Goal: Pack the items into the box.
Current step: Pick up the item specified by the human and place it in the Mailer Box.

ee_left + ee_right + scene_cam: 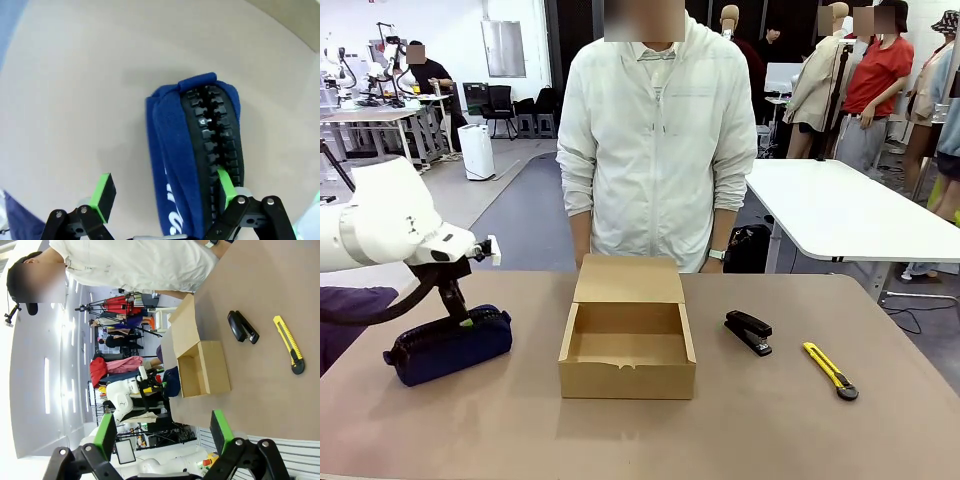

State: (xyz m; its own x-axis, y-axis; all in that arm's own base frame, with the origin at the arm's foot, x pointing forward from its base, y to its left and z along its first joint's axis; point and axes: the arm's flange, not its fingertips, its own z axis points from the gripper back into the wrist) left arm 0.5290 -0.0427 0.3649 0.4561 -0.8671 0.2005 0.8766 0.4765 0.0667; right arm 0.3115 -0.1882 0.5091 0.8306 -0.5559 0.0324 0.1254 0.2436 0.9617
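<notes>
Open box [627,380] shows bare floor; pouch [440,352] lies well left.

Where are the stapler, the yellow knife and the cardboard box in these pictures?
stapler [748,331]: front view, middle of its black top arm.
yellow knife [830,369]: front view, middle of its handle.
cardboard box [626,381]: front view, its near outer wall.

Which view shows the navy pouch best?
Left wrist view: the pouch is close, zipper teeth sharp. Front view shows its full length but smaller, left of the box; right wrist view, tiny beyond the box.
</notes>
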